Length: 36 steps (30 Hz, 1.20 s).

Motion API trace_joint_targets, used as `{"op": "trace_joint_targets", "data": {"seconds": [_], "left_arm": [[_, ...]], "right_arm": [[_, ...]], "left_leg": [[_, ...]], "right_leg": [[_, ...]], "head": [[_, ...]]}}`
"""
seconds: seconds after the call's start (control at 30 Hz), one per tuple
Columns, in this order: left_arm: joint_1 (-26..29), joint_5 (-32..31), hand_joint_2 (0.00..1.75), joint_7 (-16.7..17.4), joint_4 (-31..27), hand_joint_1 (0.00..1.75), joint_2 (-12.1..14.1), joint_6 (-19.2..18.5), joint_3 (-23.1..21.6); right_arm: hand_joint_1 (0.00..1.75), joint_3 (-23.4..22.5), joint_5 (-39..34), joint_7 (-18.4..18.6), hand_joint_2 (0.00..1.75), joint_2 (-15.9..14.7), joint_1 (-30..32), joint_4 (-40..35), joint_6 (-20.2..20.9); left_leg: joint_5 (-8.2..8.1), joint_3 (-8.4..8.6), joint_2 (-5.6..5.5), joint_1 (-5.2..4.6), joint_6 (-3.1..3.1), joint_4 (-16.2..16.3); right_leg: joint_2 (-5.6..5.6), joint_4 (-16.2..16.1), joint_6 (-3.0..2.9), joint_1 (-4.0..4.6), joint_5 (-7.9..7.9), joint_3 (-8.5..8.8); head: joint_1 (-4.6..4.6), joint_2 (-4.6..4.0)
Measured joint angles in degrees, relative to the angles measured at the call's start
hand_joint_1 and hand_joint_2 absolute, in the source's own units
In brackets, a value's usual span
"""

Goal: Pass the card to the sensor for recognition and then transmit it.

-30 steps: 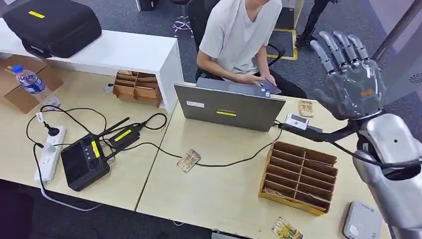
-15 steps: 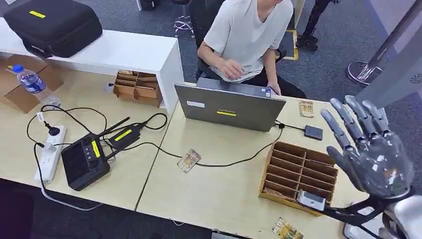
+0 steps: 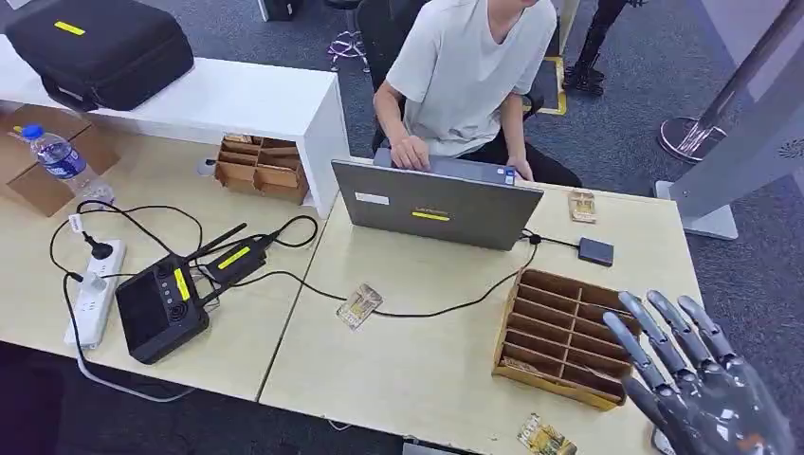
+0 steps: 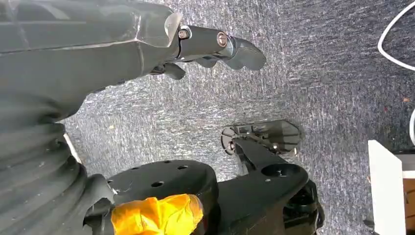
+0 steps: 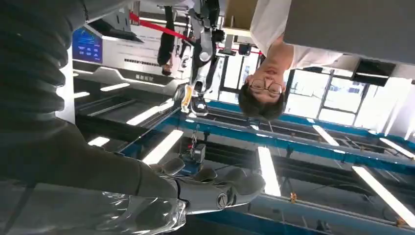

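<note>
The right hand hangs over the tabletop's near right corner, fingers spread and holding nothing, probably placed to reach for a card. One card lies on the near edge just beside it, in front of the wooden sorter tray; another card lies mid-tabletop. The left hand hangs above the floor, fingers partly curled and empty.

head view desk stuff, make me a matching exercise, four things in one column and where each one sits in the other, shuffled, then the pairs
Things
1. water bottle
2. laptop
3. black case
4. wooden divider tray

Places
A. on the white raised shelf
B. in front of the seated person
C. close beside the right hand
D. by the cardboard box at the desk's far left

Pairs: 1-D, 2-B, 3-A, 4-C
</note>
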Motion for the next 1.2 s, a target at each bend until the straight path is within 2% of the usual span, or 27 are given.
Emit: {"op": "trace_joint_targets", "data": {"seconds": [0.13,0.27,0.4,0.53,0.8,1.2], "left_arm": [[-0.02,0.0,1.75,0.0,0.0,0.0,0.04,0.0,0.31],[-0.02,-0.02,1.75,0.0,0.0,0.0,0.15,0.0,0.48],[-0.06,-0.3,1.75,0.0,0.0,0.0,0.22,0.0,0.9],[-0.07,-0.5,1.75,0.0,0.0,0.0,0.24,-0.09,0.96],[-0.17,-0.96,1.75,0.02,0.0,0.0,0.24,-0.31,0.96],[-0.34,-1.86,1.75,0.02,0.0,0.0,0.22,-0.81,0.96]], "right_arm": [[0.0,-0.87,-1.07,-0.24,1.75,0.0,1.16,-0.59,2.15],[0.0,-1.09,-4.48,-0.13,1.75,-0.24,1.89,-0.59,6.76],[0.0,-1.14,-10.09,0.74,1.75,-1.55,1.86,0.0,13.28],[0.0,-0.9,-12.83,0.87,1.75,-2.43,1.1,1.4,16.3],[0.0,0.31,-14.34,0.68,1.75,-2.45,-1.83,5.23,18.78],[0.0,5.25,-16.2,0.33,1.75,-1.11,-8.49,14.08,20.5]], "left_leg": [[0.0,0.01,0.0,0.0,0.0,0.0],[0.0,0.0,0.0,0.01,0.0,0.0],[0.0,-0.01,0.0,0.0,0.0,0.0],[0.0,-0.01,0.0,0.0,0.0,0.0],[0.0,0.0,0.01,0.0,0.0,0.0],[0.01,0.0,-0.01,0.0,0.0,0.0]], "right_leg": [[0.01,0.0,0.0,0.0,0.0,0.0],[0.01,0.0,0.0,0.0,0.0,0.0],[0.01,0.0,0.0,0.0,0.0,0.0],[0.01,0.0,0.0,0.0,0.0,0.01],[0.02,0.0,0.0,0.0,0.01,0.02],[0.01,0.01,0.0,0.0,0.01,0.02]], "head": [[-0.02,0.0],[-0.02,0.0],[0.0,0.0],[0.0,0.0],[-0.02,0.0],[0.0,0.0]]}}
